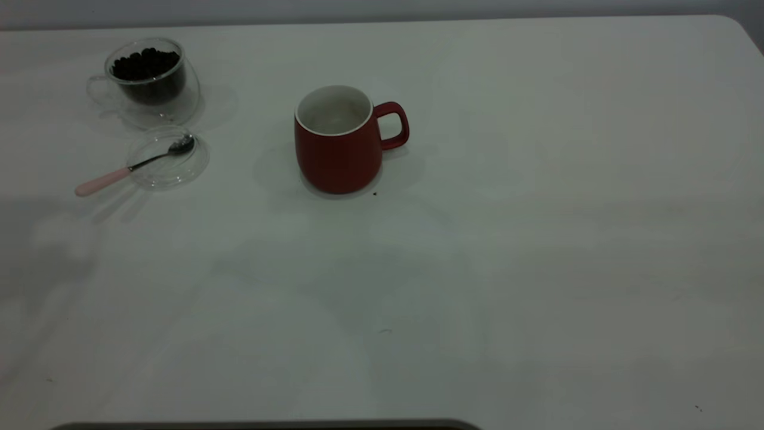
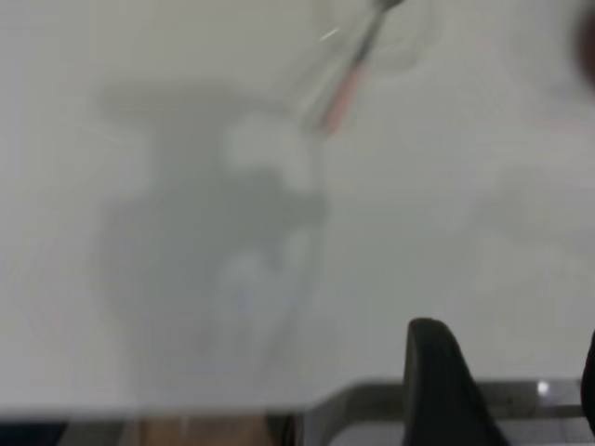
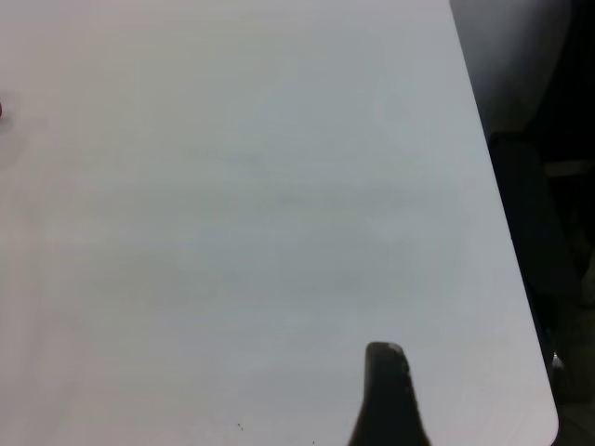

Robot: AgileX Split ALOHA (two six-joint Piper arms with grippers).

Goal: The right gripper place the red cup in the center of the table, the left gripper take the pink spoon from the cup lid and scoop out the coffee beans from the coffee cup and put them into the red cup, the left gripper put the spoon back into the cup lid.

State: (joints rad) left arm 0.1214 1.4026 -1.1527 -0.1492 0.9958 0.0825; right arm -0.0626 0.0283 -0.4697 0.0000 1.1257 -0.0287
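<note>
The red cup [image 1: 338, 149] stands upright and empty near the middle of the table [image 1: 537, 269], handle to the right. At the far left the clear coffee cup [image 1: 149, 80] holds a heap of coffee beans [image 1: 145, 63]. Just in front of it lies the cup lid [image 1: 170, 170] with the pink spoon [image 1: 107, 180] resting in it, pink handle sticking out to the left. Neither gripper shows in the exterior view. My left gripper [image 2: 507, 381] hangs open over the table's near edge, the spoon [image 2: 344, 93] blurred far ahead. Of my right gripper [image 3: 488, 400] one finger [image 3: 386, 395] shows, alone above bare table.
The table's right edge and rounded corner [image 3: 544, 409] lie close to the right gripper, with dark floor beyond. A small dark speck [image 1: 375, 193] sits by the red cup's base. A dark strip [image 1: 268, 425] runs along the table's front edge.
</note>
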